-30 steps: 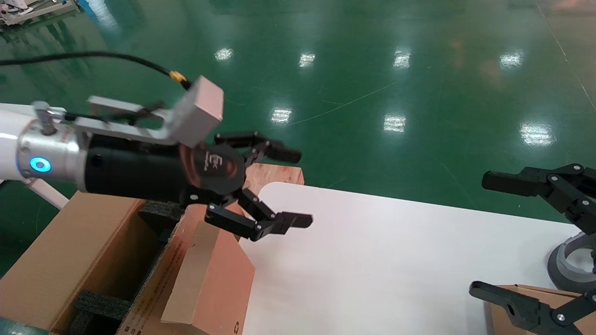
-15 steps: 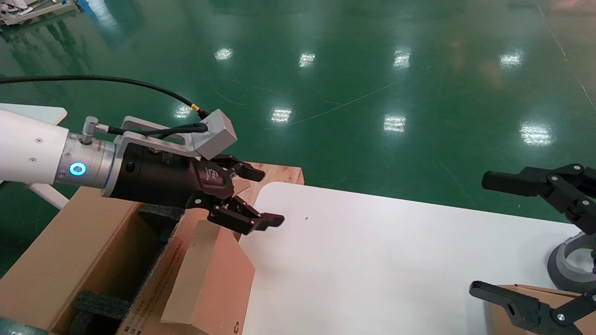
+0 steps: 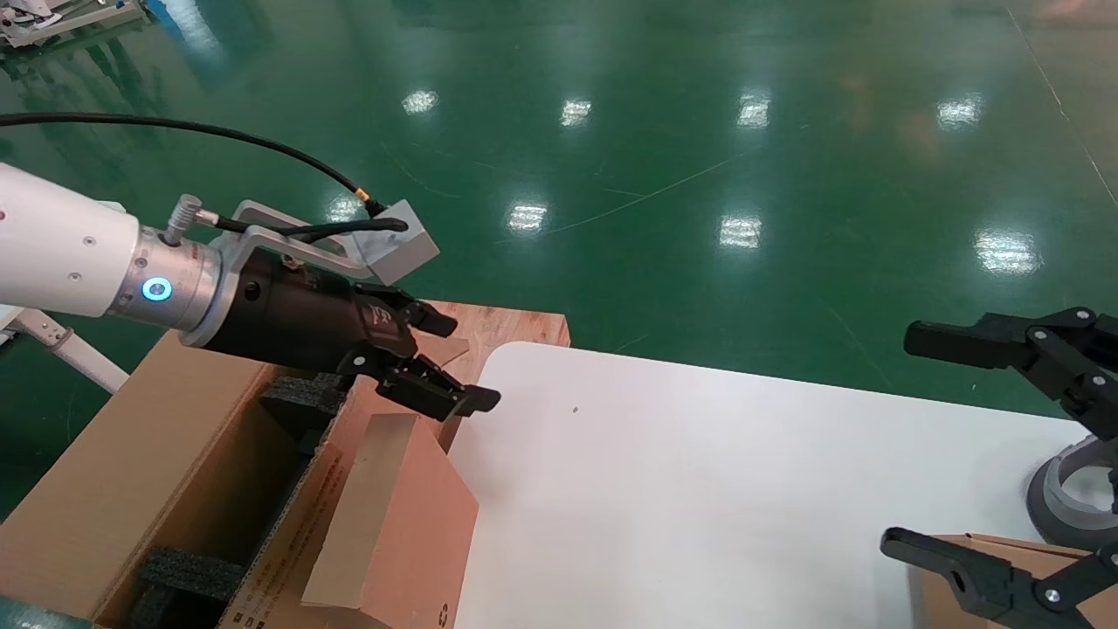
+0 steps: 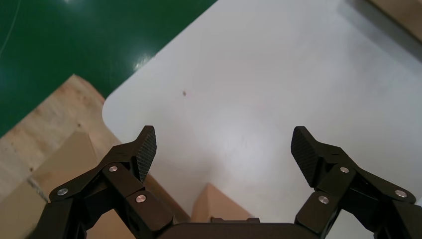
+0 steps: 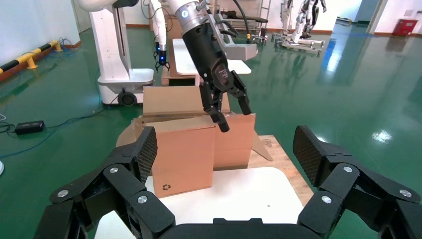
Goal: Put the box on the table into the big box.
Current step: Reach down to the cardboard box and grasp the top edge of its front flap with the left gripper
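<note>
Recycling mark [image 5: 165, 187] shows on the box [image 5: 184, 159]; left tool [image 3: 454, 362] hovers above, spread wide, empty.

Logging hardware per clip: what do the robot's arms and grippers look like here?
The left arm is white, ending in a silver collar with a glowing blue ring, a black cylindrical wrist, a grey bracketed camera block and a black cable. The left gripper and right gripper are black linkages with silver rivets and ribbed pads.

Left arm comes in from 9 o'clock, wrist angled slightly down, left gripper [image 3: 445, 365] pointing toward 4 o'clock with fingers spread wide, holding nothing. Right gripper [image 3: 904, 437] sits parked at 4 o'clock, also wide open and empty.
</note>
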You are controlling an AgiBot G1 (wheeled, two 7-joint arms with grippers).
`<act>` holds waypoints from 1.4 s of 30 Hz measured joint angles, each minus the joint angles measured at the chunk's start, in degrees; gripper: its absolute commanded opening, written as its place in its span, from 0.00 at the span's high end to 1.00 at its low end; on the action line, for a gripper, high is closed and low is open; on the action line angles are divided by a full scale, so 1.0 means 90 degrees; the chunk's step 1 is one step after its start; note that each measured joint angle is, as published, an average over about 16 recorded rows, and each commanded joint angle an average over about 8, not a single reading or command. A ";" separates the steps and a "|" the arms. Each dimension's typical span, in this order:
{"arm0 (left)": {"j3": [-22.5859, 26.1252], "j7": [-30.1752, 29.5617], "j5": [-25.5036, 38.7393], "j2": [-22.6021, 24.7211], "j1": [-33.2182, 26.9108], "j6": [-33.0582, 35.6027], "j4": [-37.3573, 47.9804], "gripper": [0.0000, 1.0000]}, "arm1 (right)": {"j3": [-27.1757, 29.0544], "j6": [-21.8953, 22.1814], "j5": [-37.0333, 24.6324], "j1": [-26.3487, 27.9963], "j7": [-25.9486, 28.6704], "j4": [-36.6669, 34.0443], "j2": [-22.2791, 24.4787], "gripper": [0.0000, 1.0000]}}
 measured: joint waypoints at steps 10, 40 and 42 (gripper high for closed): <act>0.1062 -0.0826 0.0412 0.0129 -0.0653 0.0166 -0.0050 0.00 | 0.0000 0.0000 0.0000 0.0000 0.0000 0.0000 0.0000 0.00; 0.4515 -0.2704 0.0012 0.0707 -0.2837 0.0668 -0.0008 0.00 | 0.0000 0.0000 0.0000 0.0000 0.0000 0.0000 0.0000 0.00; 0.4701 -0.2768 -0.0082 0.0746 -0.2922 0.0692 0.0033 0.00 | 0.0000 0.0000 0.0000 0.0000 0.0000 0.0000 0.0000 0.00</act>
